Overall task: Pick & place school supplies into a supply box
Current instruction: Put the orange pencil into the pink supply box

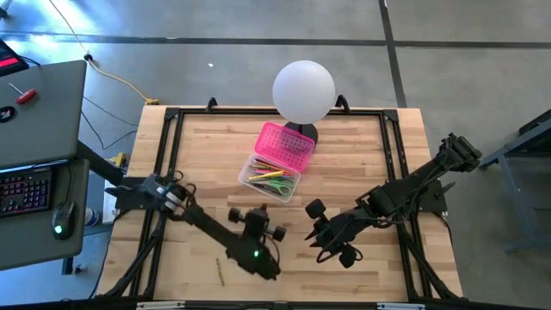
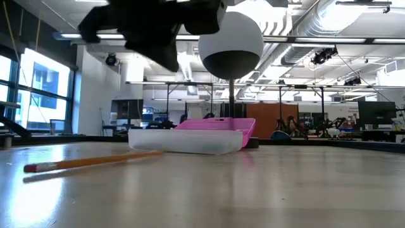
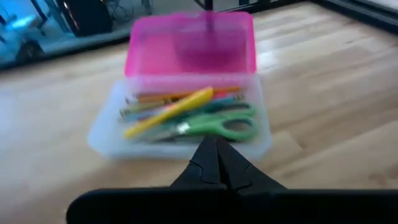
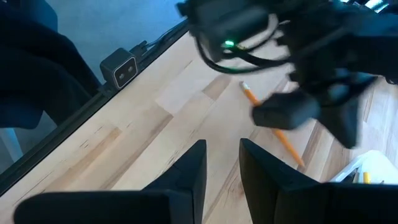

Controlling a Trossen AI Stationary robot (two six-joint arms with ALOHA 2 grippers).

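Note:
The supply box stands open at the table's middle, its pink lid (image 1: 286, 144) tipped back behind the clear base (image 1: 258, 182). In the base lie green-handled scissors (image 3: 224, 121), a yellow pen (image 3: 171, 112) and orange pencils. My left gripper (image 3: 216, 152) is shut with nothing between its fingers; it hovers just on the near side of the box (image 1: 256, 215), pointing at it. One orange pencil (image 2: 95, 161) lies flat on the table in front of the box. My right gripper (image 4: 222, 155) stands open in the air right of the left one (image 1: 312, 231), holding nothing.
A white globe lamp (image 1: 303, 90) on a dark foot stands just behind the box. A black frame (image 1: 172, 120) runs around the wooden tabletop. Bare wood lies left and right of the box. A desk with a keyboard (image 1: 26, 189) stands beyond the left edge.

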